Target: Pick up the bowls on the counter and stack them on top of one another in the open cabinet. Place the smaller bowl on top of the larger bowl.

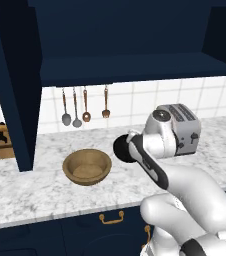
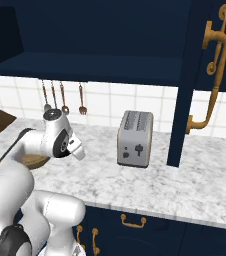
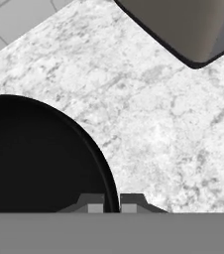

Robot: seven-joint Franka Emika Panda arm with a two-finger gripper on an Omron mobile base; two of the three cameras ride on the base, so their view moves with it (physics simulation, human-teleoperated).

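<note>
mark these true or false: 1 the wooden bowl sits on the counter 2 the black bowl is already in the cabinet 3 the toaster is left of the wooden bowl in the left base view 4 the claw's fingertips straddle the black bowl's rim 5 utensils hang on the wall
1. True: the wooden bowl rests on the counter.
2. False: the black bowl is down at the counter, beside the arm.
3. False: the toaster is to the right of it.
4. True: in the hand view the claw has one tip on each side of the rim.
5. True: utensils hang on the tiled wall.
</note>
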